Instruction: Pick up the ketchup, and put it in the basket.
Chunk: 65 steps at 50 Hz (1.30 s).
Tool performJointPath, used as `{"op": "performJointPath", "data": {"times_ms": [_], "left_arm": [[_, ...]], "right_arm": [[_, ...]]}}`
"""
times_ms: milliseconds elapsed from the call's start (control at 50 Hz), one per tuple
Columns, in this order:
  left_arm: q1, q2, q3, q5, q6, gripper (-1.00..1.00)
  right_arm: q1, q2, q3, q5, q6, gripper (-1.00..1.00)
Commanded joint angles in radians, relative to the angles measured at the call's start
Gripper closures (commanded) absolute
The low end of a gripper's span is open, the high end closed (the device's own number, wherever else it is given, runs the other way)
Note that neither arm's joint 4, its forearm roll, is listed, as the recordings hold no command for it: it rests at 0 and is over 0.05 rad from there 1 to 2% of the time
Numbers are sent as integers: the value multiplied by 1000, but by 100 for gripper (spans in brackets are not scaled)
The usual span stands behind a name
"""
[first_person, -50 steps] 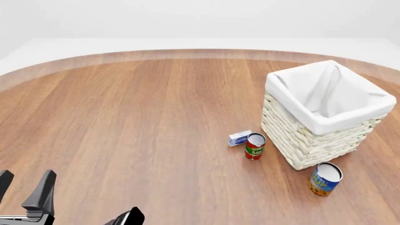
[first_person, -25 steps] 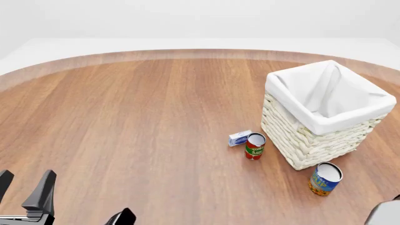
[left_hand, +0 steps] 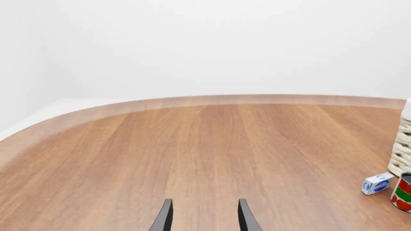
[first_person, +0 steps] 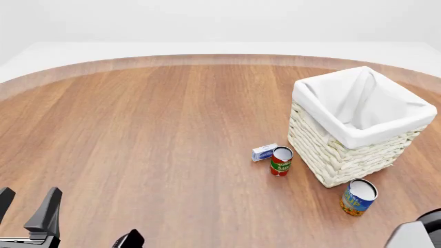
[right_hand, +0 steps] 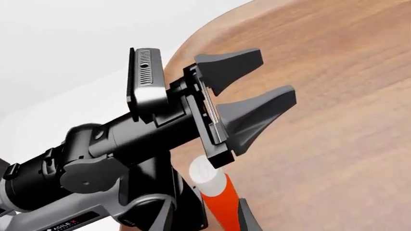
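Note:
The ketchup, a red bottle with a white cap, shows only in the right wrist view, beside the left arm's base. It shows below the fingers of my right gripper, which look spread apart, with the bottle close to one finger. The front view does not show the ketchup. The basket, cream wicker with a white liner, stands at the right of the table; its edge also shows in the left wrist view. My left gripper is open and empty at the near left.
A red-and-green can and a small blue-white box sit just left of the basket. A blue-and-yellow can stands in front of it. Part of the right arm shows at the near right corner. A dark part pokes up at the bottom edge.
The right arm has come into the front view at the bottom right corner. The dark part at the bottom edge has slid left and lower. The left gripper has not moved.

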Motion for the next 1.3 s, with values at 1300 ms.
{"op": "performJointPath", "data": {"times_ms": [1300], "left_arm": [[0, 0, 0, 0, 0, -100]], "right_arm": [[-4, 201, -175, -12, 54, -100]]}}
